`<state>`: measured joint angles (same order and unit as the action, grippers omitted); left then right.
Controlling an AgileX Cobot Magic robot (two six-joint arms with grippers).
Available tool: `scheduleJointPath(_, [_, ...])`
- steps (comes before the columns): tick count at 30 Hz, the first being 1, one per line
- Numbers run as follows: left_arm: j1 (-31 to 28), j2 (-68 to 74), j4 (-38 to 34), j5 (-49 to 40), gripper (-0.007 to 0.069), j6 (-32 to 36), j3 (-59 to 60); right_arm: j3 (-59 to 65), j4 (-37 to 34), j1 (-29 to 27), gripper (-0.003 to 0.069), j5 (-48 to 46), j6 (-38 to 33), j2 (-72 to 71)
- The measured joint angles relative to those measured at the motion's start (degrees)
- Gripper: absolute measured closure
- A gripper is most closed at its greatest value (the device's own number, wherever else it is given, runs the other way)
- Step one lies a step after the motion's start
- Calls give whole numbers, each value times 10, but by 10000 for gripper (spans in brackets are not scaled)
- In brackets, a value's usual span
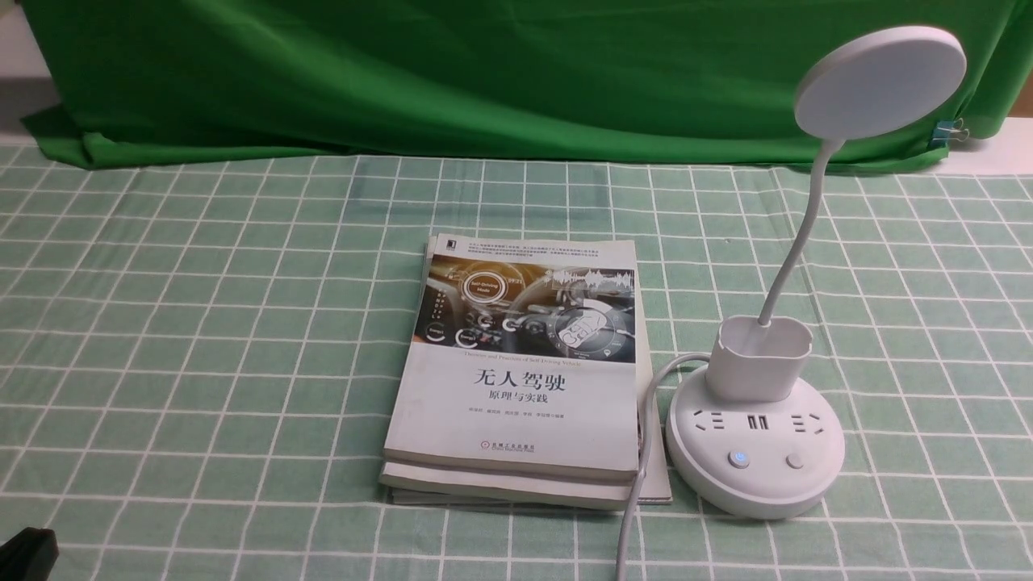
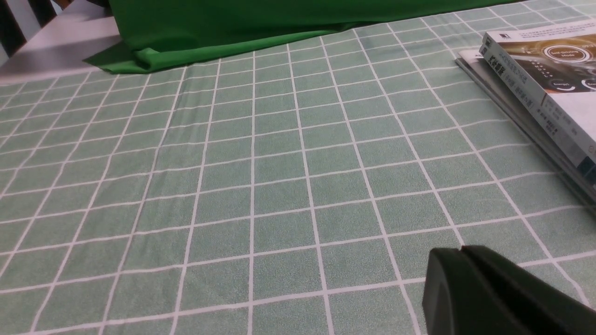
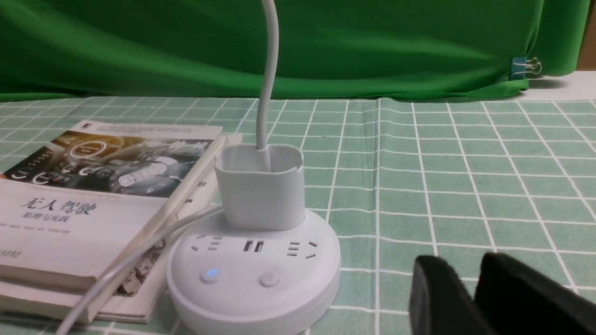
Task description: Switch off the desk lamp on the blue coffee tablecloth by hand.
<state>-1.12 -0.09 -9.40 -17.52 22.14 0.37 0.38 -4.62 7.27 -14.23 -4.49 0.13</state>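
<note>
The white desk lamp [image 1: 754, 452] stands on the blue coffee tablecloth [image 1: 202, 339] at the right, its disc head [image 1: 880, 81] raised on a thin bent neck and looking unlit. On its round base the left button [image 3: 210, 274] glows blue and the right button [image 3: 269, 279] is plain. My right gripper [image 3: 465, 265] hovers low over the cloth to the right of the lamp's base [image 3: 253, 274], apart from it; its fingers stand open with nothing between them. It is out of the front view. My left gripper [image 2: 461, 251] is shut and empty over bare cloth, and only a black corner [image 1: 24, 553] of it shows at the front left.
A stack of books [image 1: 520, 379] lies just left of the lamp, with the lamp's white cable [image 1: 637, 476] running over its right edge toward the front. A dark green draped cloth [image 1: 484, 73] hangs along the back, held by a clip [image 1: 948, 129] at the right.
</note>
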Motion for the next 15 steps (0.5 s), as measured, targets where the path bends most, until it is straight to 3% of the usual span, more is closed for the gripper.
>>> scheduleJointPath(15, [0, 0, 0, 0, 624, 0, 0, 0, 0, 0, 475, 0, 1, 0])
